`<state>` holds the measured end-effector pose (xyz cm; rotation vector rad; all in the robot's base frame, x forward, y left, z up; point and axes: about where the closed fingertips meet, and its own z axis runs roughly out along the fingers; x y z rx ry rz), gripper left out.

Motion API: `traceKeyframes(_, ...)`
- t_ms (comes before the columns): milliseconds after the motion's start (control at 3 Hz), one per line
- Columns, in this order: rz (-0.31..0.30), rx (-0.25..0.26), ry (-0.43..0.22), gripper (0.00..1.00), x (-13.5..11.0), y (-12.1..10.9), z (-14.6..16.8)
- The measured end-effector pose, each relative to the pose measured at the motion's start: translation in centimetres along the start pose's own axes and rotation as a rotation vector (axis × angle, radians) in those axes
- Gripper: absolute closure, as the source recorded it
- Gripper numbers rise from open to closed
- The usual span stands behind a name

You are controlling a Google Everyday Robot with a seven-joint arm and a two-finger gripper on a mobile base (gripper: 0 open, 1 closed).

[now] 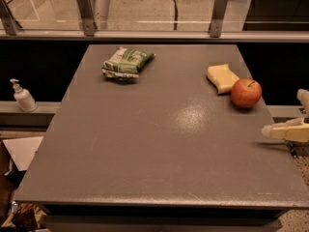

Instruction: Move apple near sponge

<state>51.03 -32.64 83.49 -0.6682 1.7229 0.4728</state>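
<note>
Over at the right edge of the camera view, the gripper (285,114) hangs just past the right rim of the grey table (145,144), level with the tabletop's middle depth. Its two cream fingers (282,131) are spread apart with nothing between them: the lower one points left over the table edge, and the other shows only as a rounded tip higher up at the border of the view. The apple (246,93) sits free on the table, up and to the left of the gripper and clear of both fingers, stem pointing up. It rests at the near right corner of the sponge (222,77), so close that it cannot be told whether the two touch. The sponge lies flat on the far right part of the tabletop. A green and white snack bag (126,63) lies on the far left part, well apart from both. Off the table, a white pump bottle (22,96) stands on a ledge to the left, and a railing with metal posts (86,8) runs behind the far edge.
</note>
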Motion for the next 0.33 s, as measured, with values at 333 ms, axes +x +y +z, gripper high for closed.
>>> traceKeyframes(333, 0.000, -0.016, -0.003, 0.00, -0.08, 0.41, -0.18)
